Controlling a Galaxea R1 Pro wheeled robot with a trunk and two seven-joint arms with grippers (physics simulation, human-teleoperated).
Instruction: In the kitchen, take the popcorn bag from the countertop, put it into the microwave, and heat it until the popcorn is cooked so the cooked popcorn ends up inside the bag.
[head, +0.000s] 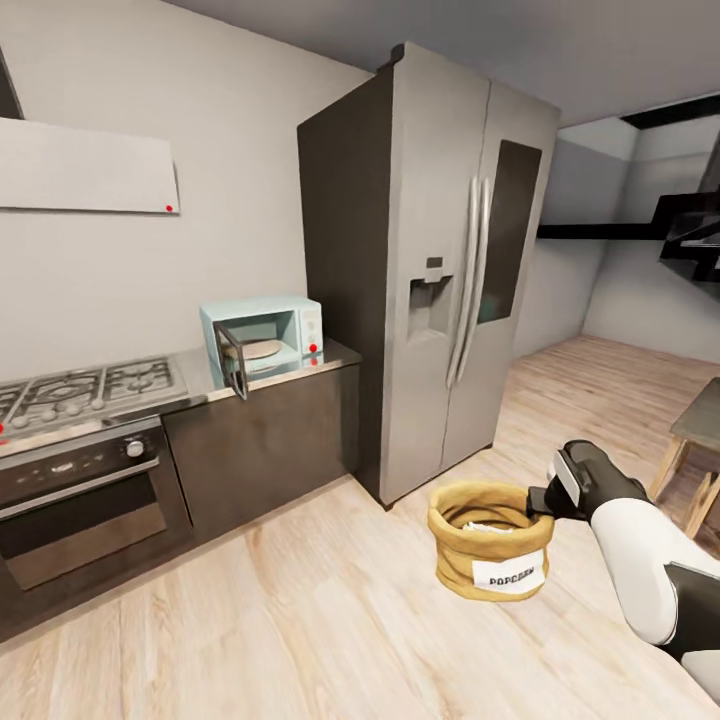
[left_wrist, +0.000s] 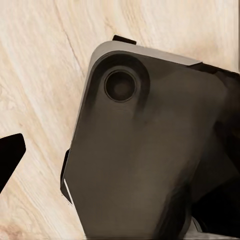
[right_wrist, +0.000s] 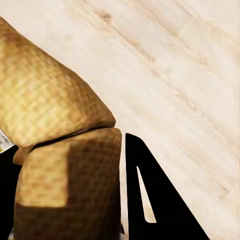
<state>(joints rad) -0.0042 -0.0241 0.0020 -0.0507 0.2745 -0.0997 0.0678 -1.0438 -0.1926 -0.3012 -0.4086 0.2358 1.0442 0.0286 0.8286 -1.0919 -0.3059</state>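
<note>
I see the popcorn bag (head: 488, 540) upright, mouth up, label toward me, held above the wood floor (head: 300, 620). My right jaws (head: 540, 500) pinch its rolled rim at its 3 o'clock. The microwave (head: 262, 340) sits on the counter (head: 330, 356) at 10 o'clock, door open. I cannot tell the left jaws' state.

Lighting is even and diffuse, source unclear. Renders are slightly soft. A shadow band crosses the popcorn bag (right_wrist: 65, 180); fridge (head: 440, 270) side appears dark.
</note>
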